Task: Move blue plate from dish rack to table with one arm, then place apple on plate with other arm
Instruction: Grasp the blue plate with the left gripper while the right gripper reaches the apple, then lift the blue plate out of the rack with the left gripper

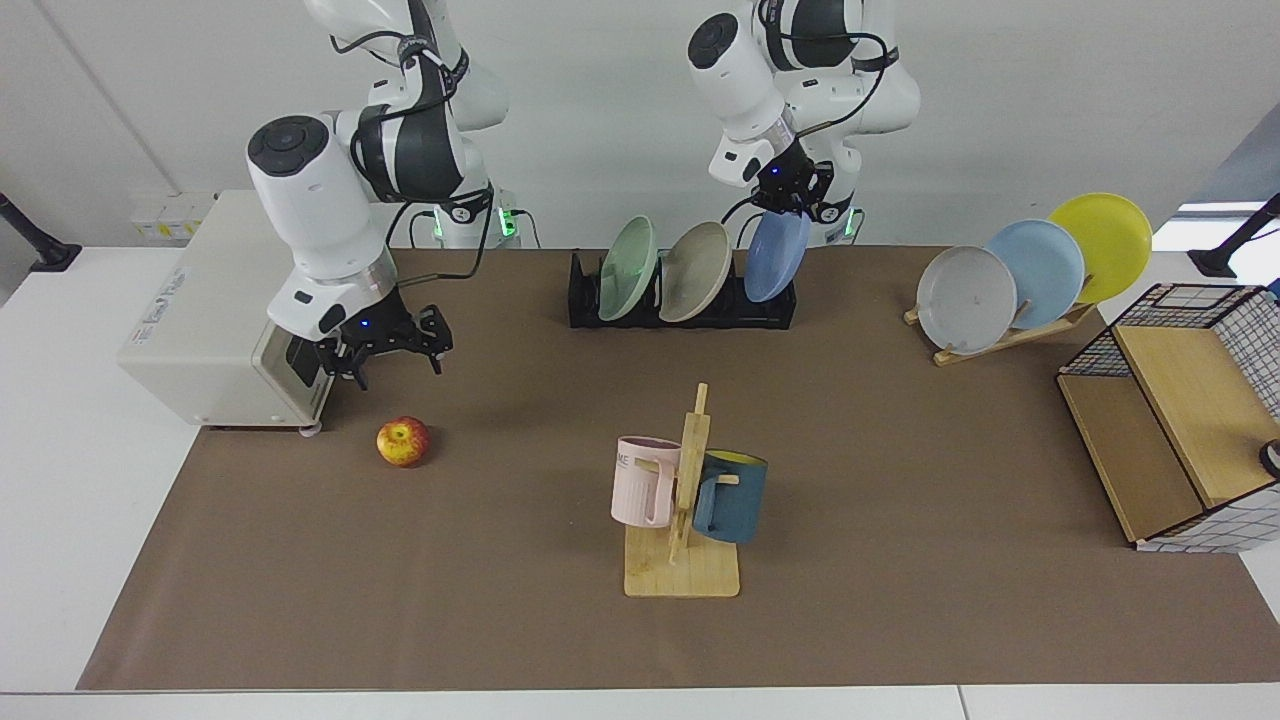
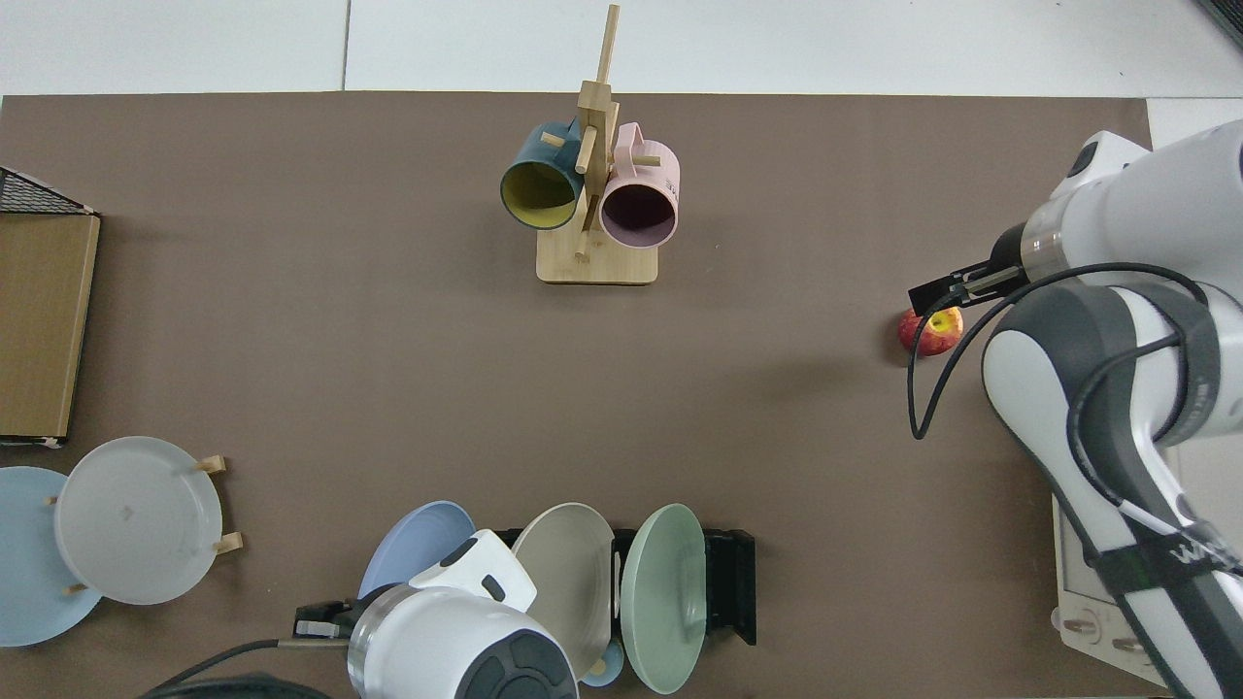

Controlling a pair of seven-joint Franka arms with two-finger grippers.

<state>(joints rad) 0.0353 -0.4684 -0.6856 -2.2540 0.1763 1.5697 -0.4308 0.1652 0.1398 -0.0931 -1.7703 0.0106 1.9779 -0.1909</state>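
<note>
I have the left gripper [image 1: 790, 195] clenched on the blue plate's [image 1: 776, 257] top rim, lifting it out of the dish rack [image 1: 680, 312], while the right gripper [image 1: 392, 345] hangs released over the apple [image 1: 403, 441] on the bench [image 1: 900, 450], ready for pickup.

Both arms: glossy white rounded shells, black joint bands, silver wrist rings, black two-finger grippers, loose black cables. Green lights at bases; small blue wrist LEDs.

Facing camera opposite robots, top camera overhead, apparently sharing the table [image 1: 900, 450].
</note>
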